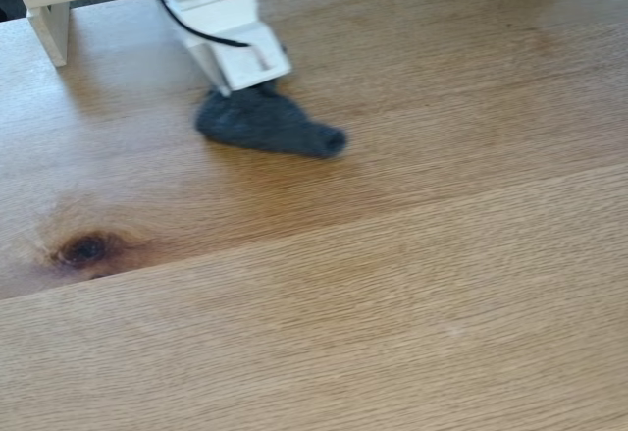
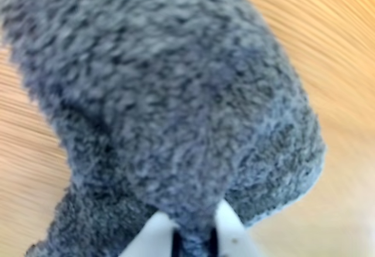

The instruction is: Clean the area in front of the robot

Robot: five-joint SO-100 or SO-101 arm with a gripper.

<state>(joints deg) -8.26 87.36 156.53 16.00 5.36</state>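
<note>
Hand (image 2: 193, 239) pinched nearly shut on a fold of the grey fuzzy sock (image 1: 270, 125), white fingertips (image 2: 234, 233) low in the wrist view. Sock lying on the wooden bench (image 1: 412, 284), long axis running from under the white arm (image 1: 221, 19) toward the fixed view's lower right, rounded end pointing that way. White frame (image 1: 49, 19) close at upper left; dark knot (image 1: 83, 249) well apart at lower left; broad open bench in front and to the right.

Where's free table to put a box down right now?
Free: the planks below the grey sock and right of the dark knot; also right of the sock. Crowded: top left, where the gripper pinches the sock beside the white frame.
</note>
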